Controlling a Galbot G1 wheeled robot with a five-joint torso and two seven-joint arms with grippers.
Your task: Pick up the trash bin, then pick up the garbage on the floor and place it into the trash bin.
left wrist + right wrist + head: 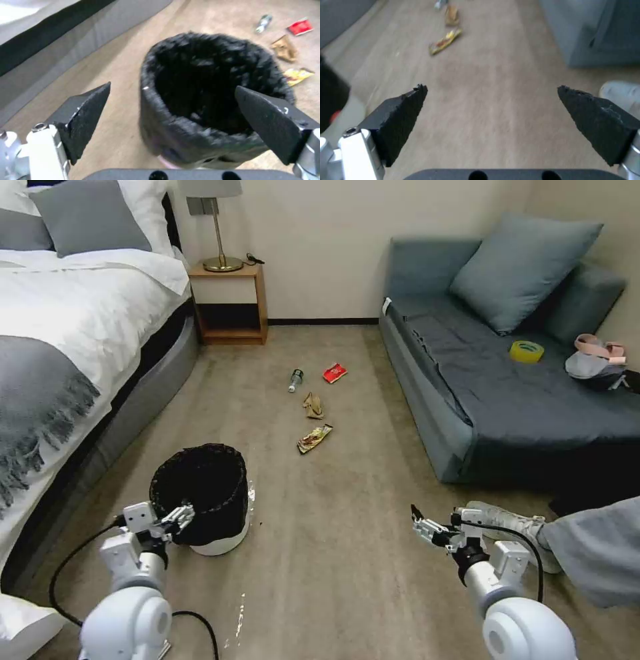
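Black-lined trash bin (200, 500): upright on the carpet (333, 553) beside the bed (60, 347), near rim between my left gripper's (171, 100) spread pads. Best grip, I judge: one pad inside, one outside. Right gripper (421, 528): spread, empty, low over bare carpet.

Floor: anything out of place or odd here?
Yes. Four litter pieces lie scattered on the carpet between bed and sofa: a bottle, red packet, crumpled paper and foil wrapper. The bin stands upright beside the open left gripper.

right pincer (491, 100) agape above floor (493, 117); foil wrapper (445, 41) beyond.
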